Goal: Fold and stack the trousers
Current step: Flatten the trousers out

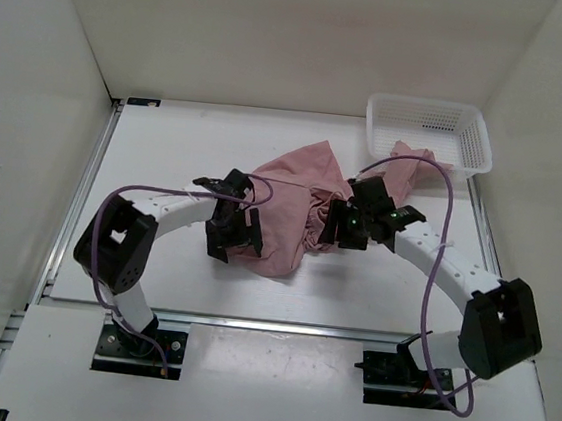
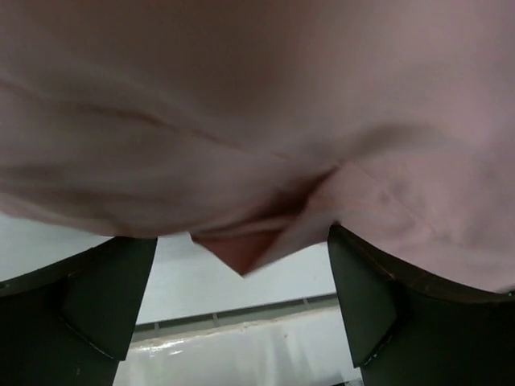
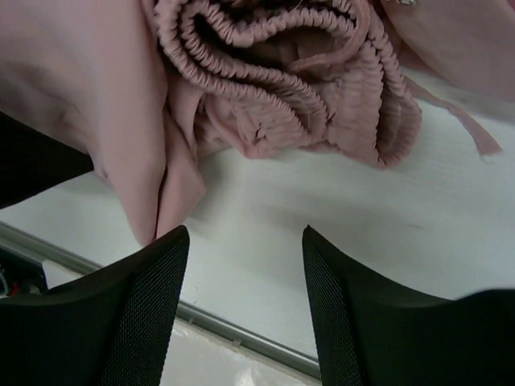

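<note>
The right end effector (image 3: 244, 241), parted and empty, faces the waistband (image 3: 282, 88) just ahead. The trousers (image 1: 289, 186) lie heaped on the surface (image 1: 167, 148) between both arms, with the left end effector (image 2: 243, 237) spread wide and empty at their left edge.

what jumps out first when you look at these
A crumpled pink heap of trousers sits mid-table, its ruched waistband bunched up in the right wrist view. The left gripper and right gripper flank it, both open. A white basket stands at the far right corner.
</note>
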Controlling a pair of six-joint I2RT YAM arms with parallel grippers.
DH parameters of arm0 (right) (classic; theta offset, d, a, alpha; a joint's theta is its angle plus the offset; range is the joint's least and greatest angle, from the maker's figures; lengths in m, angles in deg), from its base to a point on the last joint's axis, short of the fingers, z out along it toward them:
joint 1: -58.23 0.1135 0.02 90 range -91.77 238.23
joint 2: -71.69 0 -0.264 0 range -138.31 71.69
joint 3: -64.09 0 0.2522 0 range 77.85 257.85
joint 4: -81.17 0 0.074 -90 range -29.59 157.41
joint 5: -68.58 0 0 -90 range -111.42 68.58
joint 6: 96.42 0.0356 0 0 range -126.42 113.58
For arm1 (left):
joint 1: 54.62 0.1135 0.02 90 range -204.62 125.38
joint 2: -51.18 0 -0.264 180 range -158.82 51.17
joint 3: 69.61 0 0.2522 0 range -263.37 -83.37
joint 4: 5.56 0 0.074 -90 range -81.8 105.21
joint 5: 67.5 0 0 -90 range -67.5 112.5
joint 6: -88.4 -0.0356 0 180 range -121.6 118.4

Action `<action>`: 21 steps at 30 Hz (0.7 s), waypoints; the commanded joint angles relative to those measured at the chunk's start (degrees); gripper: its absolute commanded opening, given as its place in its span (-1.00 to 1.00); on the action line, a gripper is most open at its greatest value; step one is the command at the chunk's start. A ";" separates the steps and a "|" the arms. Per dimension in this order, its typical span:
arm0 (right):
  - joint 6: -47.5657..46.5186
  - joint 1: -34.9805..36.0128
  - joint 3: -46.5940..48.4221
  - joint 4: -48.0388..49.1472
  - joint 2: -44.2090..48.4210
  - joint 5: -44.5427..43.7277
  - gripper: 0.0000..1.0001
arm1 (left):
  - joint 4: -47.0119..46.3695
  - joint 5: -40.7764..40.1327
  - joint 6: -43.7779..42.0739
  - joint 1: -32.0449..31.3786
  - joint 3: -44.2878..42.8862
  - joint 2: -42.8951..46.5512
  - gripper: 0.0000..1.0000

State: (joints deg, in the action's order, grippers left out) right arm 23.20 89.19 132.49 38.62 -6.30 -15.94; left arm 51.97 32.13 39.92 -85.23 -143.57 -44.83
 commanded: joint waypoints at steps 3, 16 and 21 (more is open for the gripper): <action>1.66 1.03 3.10 7.26 -7.95 -2.22 0.30 | -3.08 -2.68 2.96 -0.06 -0.61 -3.49 0.58; 2.99 2.17 19.00 7.98 -22.28 -10.56 -1.00 | 6.13 -7.94 -3.36 4.50 -17.89 -0.23 -0.79; -2.73 -1.16 43.67 0.33 -23.34 -9.17 -1.00 | 25.88 -13.41 -10.04 14.13 -58.40 -4.79 -0.79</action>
State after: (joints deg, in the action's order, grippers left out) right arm 24.21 90.26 162.47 39.80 -31.83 -24.64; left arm 66.46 23.25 34.89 -77.67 -181.65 -51.43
